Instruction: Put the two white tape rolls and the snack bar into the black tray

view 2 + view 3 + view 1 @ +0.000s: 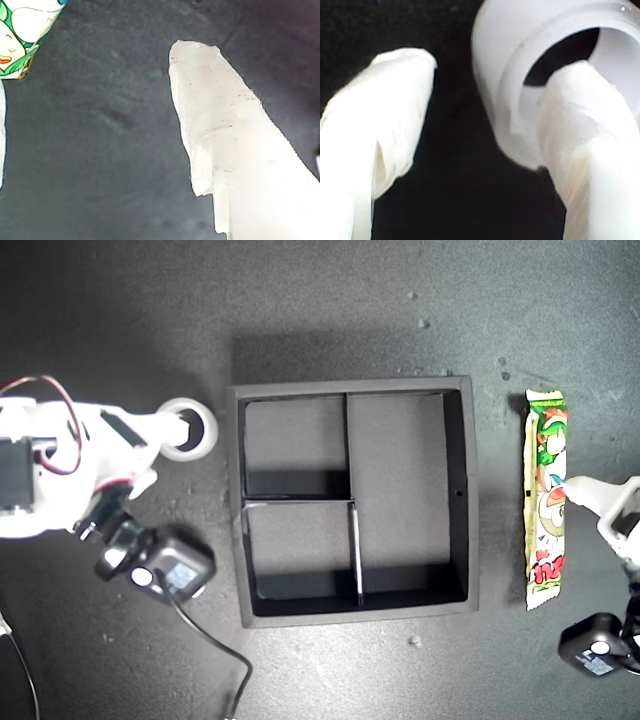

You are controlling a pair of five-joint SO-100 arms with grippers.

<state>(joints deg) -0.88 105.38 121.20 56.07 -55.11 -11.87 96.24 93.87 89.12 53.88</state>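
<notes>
My second gripper [485, 145], fingers wide with one inside the white tape roll [188, 429] beside the empty square matte-black tray [470, 490], needed to close and lift, while my first gripper's fingers [225, 150] stood spread at the long glossy green-white-red snack bar [546, 500].

1. The black tray [465, 500] sits in the middle of the tabletop [330, 300].
2. The tray has two small compartments on the exterior view's left, one behind the other, and one long compartment on that view's right. All three hold nothing.
3. A white tape roll [189, 429] lies on the tabletop just beside the tray's left wall in the exterior view, near the tray's top left corner there.
4. My second end effector [485, 130] has one finger inside the roll's hole and the other outside it.
5. The snack bar [546, 500] lies on the tabletop beside the tray's right wall in the exterior view, running along it, a little apart.
6. My first end effector [572, 490] has a fingertip at the snack bar's middle.
</notes>
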